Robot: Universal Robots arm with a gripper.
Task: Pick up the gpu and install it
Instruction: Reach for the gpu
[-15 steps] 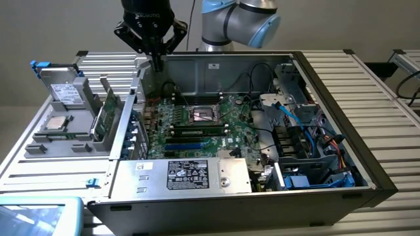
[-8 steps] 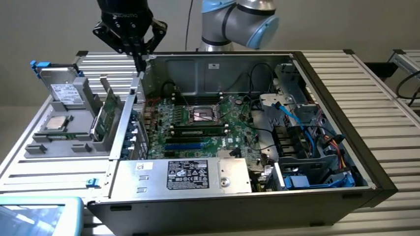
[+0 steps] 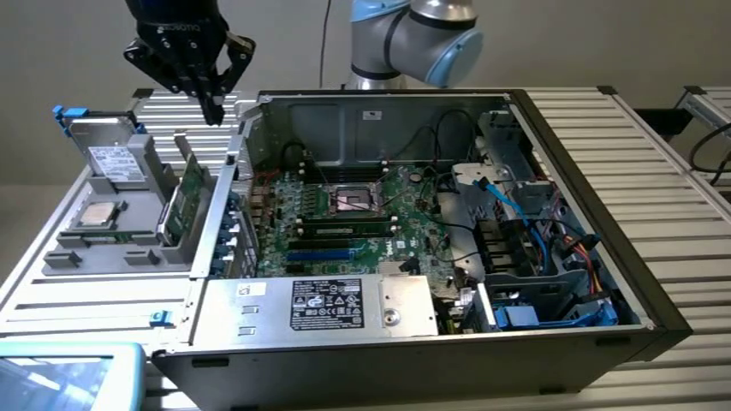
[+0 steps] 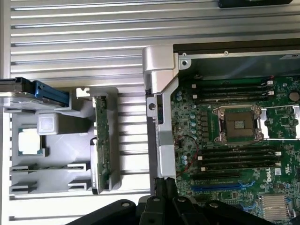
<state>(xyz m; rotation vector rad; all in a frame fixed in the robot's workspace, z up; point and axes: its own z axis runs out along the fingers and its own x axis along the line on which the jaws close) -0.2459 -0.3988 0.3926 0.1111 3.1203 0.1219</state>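
Hovering near gpu, jaws closed.

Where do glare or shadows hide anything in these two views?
Exterior view: even light, reflections on the blue-framed panel; the case is dimmer around its cables. Wrist view: the corner bracket shines bright; the gpu is evenly lit, no shadow across it.

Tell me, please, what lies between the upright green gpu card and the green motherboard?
Wrist view: a slatted table strip, then the case's silver metal wall, between gpu and motherboard.
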